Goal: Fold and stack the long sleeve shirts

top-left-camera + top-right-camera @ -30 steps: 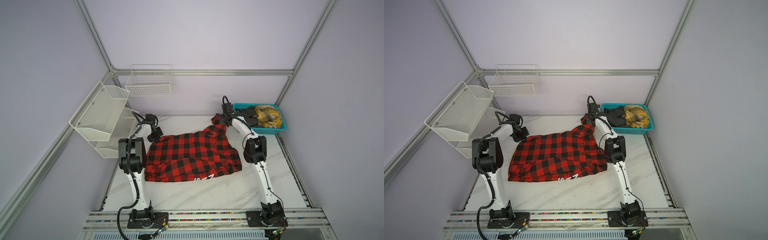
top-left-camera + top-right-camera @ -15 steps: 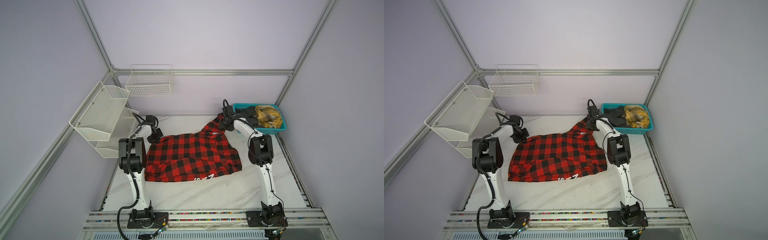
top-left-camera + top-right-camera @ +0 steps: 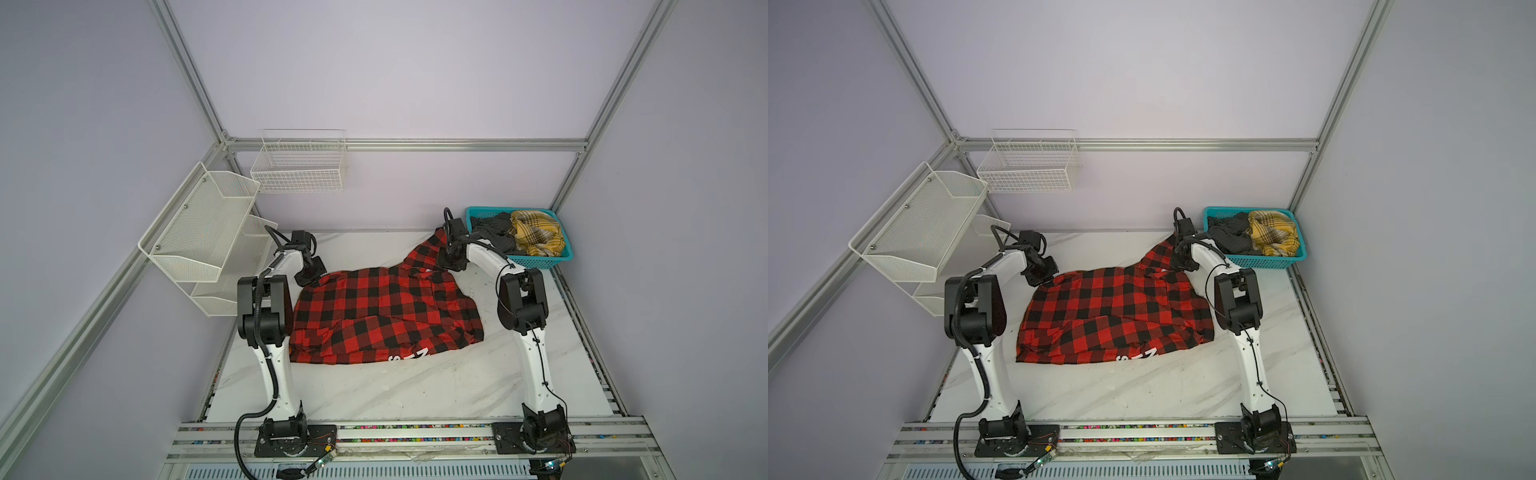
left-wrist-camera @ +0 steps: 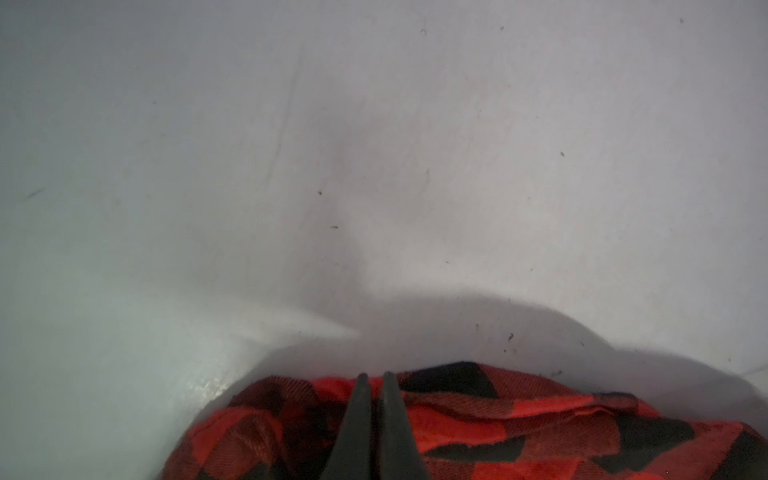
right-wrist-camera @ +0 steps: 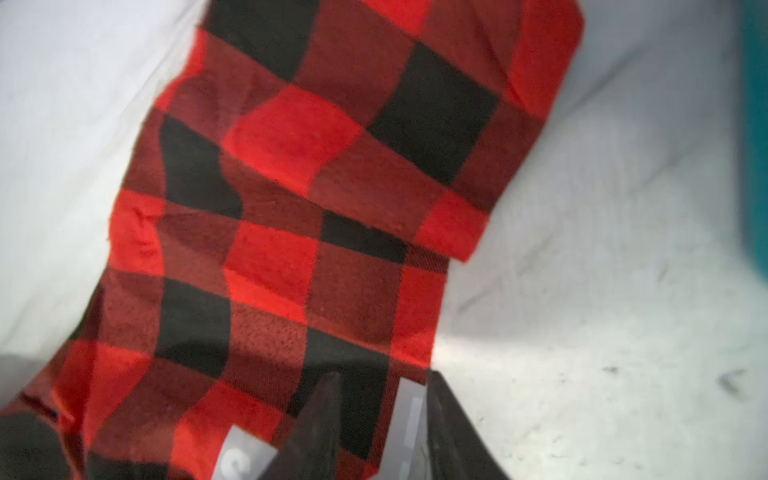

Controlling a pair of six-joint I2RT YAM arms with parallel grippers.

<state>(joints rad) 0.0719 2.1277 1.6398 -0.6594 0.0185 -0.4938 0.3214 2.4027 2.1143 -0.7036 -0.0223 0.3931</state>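
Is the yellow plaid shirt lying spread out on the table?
No, in a top view the yellow plaid shirt sits bunched inside the teal basket.

- Three long sleeve shirts are counted: one red-and-black checked shirt point(image 3: 386, 316) on the surface point(image 3: 415, 395), one yellow plaid shirt point(image 3: 538, 235) and one dark grey shirt point(image 3: 490, 226).
- One teal basket point(image 3: 540, 262) is seen, with two of the shirts in it.
- Two white arms are counted, the left arm point(image 3: 280, 374) and the right arm point(image 3: 534, 365), each fitted with one tool: the left tool point(image 4: 373, 377) and the right tool point(image 5: 383, 374).
- One white wire basket point(image 3: 299, 174) is seen on the back wall.
- One white mesh rack point(image 3: 199, 232) with two tiers is seen at the side wall.
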